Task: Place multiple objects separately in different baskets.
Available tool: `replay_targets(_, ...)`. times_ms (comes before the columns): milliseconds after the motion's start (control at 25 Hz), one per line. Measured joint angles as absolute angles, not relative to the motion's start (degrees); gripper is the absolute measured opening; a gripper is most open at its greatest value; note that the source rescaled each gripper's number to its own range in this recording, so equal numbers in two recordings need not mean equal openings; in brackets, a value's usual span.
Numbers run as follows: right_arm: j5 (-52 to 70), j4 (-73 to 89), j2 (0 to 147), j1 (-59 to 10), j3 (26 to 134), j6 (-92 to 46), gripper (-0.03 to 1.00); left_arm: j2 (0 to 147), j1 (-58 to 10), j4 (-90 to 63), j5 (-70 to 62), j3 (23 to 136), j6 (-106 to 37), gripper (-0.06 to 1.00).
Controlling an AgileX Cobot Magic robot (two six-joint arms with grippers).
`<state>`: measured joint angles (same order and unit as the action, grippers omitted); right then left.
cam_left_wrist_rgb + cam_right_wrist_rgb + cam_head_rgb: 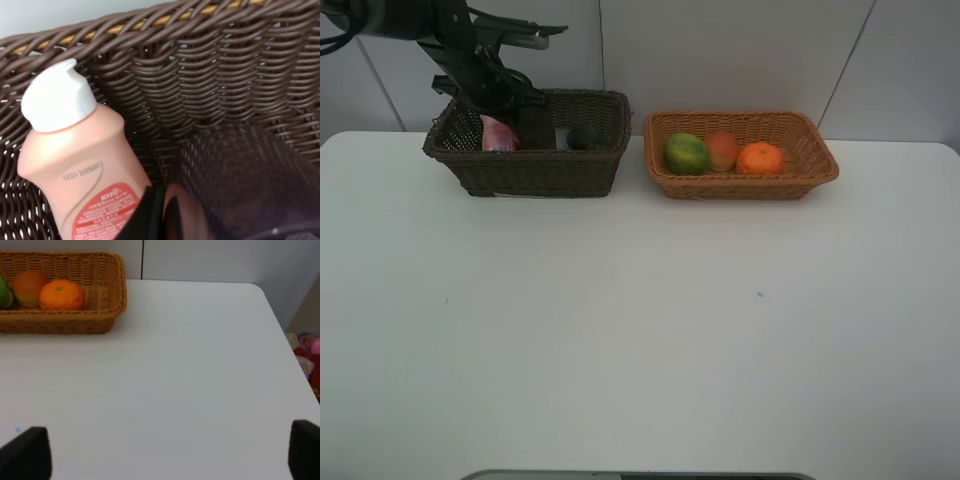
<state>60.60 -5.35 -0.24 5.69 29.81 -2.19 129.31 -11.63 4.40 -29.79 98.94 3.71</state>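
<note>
From the high camera, the left gripper (pixel 510 105) reaches down into the dark brown basket (pixel 535 170), which sits at about eleven o'clock on the table (pixel 620 330). The pink bottle (pixel 499 136) stands inside it at the nine o'clock end, just beside the arm; a dark green bottle (pixel 582 137) lies toward three o'clock of it, well inside the same basket. The light basket (pixel 740 180), at about one o'clock on the table, carries the green fruit (pixel 686 153), the red-orange fruit (pixel 722 149) and the orange (pixel 760 158) in a row.

The left wrist camera looks into the wicker wall (pixel 210 90). The pink bottle (pixel 80 170) leans with its white cap (pixel 57 97) up, long axis tilted toward eleven o'clock, close beside a dark translucent shape, probably the mauve cup (pixel 240 185). A dark finger edge crosses in front of the cup; whether the pincer has it or has just let go, I cannot tell.

The right wrist camera shows its own finger tips (pixel 25 452) spread wide with nothing between them, over bare table; the light basket lies toward ten o'clock.

The left arm is plainly the nearer one, and its likely exit is straight up, clear of the bottle.
</note>
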Motion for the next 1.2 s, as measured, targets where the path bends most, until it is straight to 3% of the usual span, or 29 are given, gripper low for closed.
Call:
replay_targets(80, 60.6, -5.3, -0.2, 5.7, 29.8, -2.2, 1.0, 129.3, -11.6, 4.4, -29.8, 98.9, 3.7, 0.26)
replay_targets(240, 60.6, -5.3, -0.2, 5.7, 29.8, -2.2, 1.0, 129.3, -11.6, 4.4, -30.0, 98.9, 3.7, 0.81)
replay_targets(320, 60.6, -5.3, -0.2, 5.7, 29.8, -2.2, 1.0, 129.2, -11.6, 4.4, -30.2, 98.9, 3.7, 0.94)
replay_targets(440, 60.6, -5.3, -0.2, 5.7, 29.8, -2.2, 1.0, 128.8, -11.6, 4.4, -30.4, 98.9, 3.7, 0.99)
replay_targets(920, 60.6, -5.3, -0.2, 5.7, 29.8, -2.2, 1.0, 121.8, -11.6, 4.4, -37.8, 98.6, 3.7, 1.0)
replay_targets(1200, 60.6, -5.3, -0.2, 5.7, 29.8, -2.2, 1.0, 111.7, -10.6, 4.3, -40.0, 88.3, 3.8, 1.0)
